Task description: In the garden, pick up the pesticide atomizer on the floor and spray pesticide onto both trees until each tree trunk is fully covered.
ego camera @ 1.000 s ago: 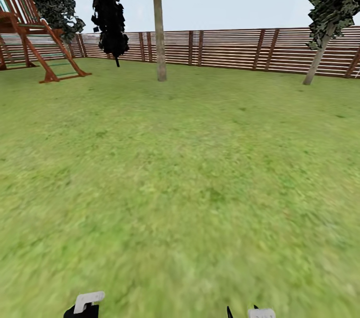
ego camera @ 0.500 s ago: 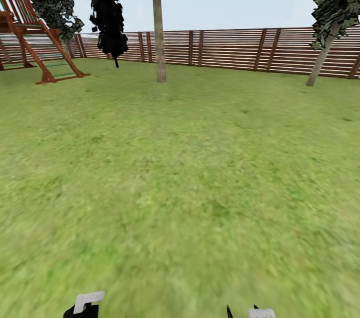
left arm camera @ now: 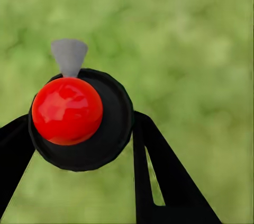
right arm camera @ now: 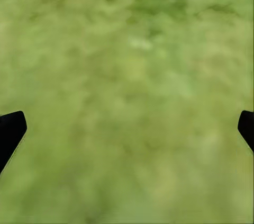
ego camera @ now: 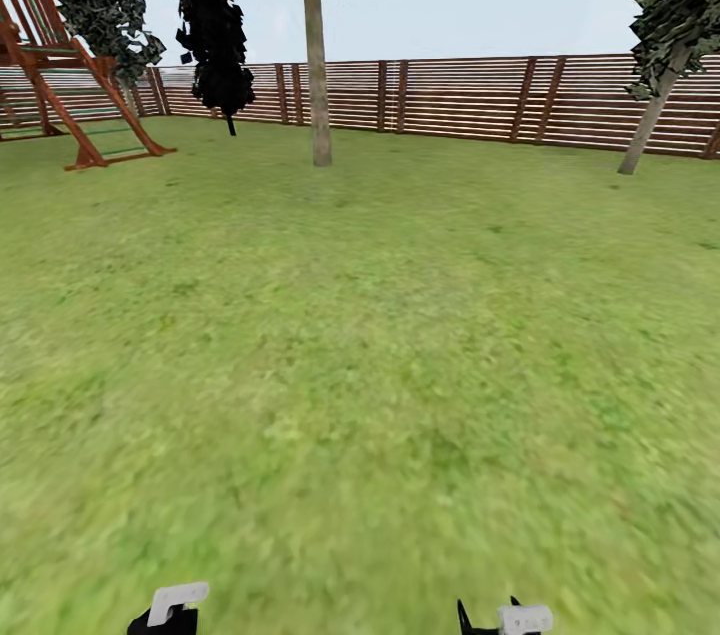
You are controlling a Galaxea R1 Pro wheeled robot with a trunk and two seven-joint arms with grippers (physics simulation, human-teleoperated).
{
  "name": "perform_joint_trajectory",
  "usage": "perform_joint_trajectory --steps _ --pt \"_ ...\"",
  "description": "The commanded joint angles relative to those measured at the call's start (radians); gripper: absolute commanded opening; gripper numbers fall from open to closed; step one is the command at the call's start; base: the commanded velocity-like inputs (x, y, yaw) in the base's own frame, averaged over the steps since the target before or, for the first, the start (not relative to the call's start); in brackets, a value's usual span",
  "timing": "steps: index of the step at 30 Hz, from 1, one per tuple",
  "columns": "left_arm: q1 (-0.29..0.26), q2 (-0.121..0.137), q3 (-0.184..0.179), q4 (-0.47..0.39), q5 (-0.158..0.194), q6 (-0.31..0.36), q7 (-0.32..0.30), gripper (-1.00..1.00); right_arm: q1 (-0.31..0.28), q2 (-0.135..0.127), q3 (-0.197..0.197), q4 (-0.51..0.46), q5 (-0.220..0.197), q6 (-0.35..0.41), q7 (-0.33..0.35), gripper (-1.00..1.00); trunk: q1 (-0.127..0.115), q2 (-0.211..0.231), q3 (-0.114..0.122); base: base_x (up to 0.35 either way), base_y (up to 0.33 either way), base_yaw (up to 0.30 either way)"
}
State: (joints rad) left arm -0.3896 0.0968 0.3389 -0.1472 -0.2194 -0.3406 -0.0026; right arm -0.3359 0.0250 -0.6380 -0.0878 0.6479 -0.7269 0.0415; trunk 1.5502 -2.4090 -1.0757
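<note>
The pesticide atomizer, a black round body with a red ball cap and a grey nozzle, sits between my left gripper's black fingers, which are shut on it over the grass floor. My right gripper hangs open above bare grass, nothing between its fingers. Both grippers' tips peek in at the head view's lower edge, left and right. Far ahead stands one tree trunk; a second, leaning tree trunk is at the far right. No spray specks show.
A brown slat fence closes the lawn's far side. A red-brown wooden play frame stands at the far left, with a dark narrow tree beside it. Open grass stretches between me and the trees.
The whole head view has shifted: the play frame slid left and the right tree slid right, so the camera moved forward. The grippers hold the same states.
</note>
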Motion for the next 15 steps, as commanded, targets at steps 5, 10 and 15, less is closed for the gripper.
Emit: perform_joint_trajectory --steps 5,10,15 --pt "0.000 0.000 0.000 0.000 0.000 0.000 0.000 -1.00 0.000 -0.001 0.001 -0.002 0.001 0.000 -0.002 1.00 0.000 0.000 0.000 0.339 0.000 0.000" --pt "0.000 0.000 0.000 0.000 0.000 0.000 0.000 -1.00 0.000 -0.002 0.001 -0.003 0.001 0.000 -0.002 1.00 0.000 0.000 0.000 0.339 0.000 0.000" --pt "0.000 0.000 0.000 0.000 0.000 0.000 0.000 -1.00 0.000 -0.002 0.002 -0.003 0.001 0.000 -0.002 1.00 0.000 0.000 0.000 0.339 0.000 0.000"
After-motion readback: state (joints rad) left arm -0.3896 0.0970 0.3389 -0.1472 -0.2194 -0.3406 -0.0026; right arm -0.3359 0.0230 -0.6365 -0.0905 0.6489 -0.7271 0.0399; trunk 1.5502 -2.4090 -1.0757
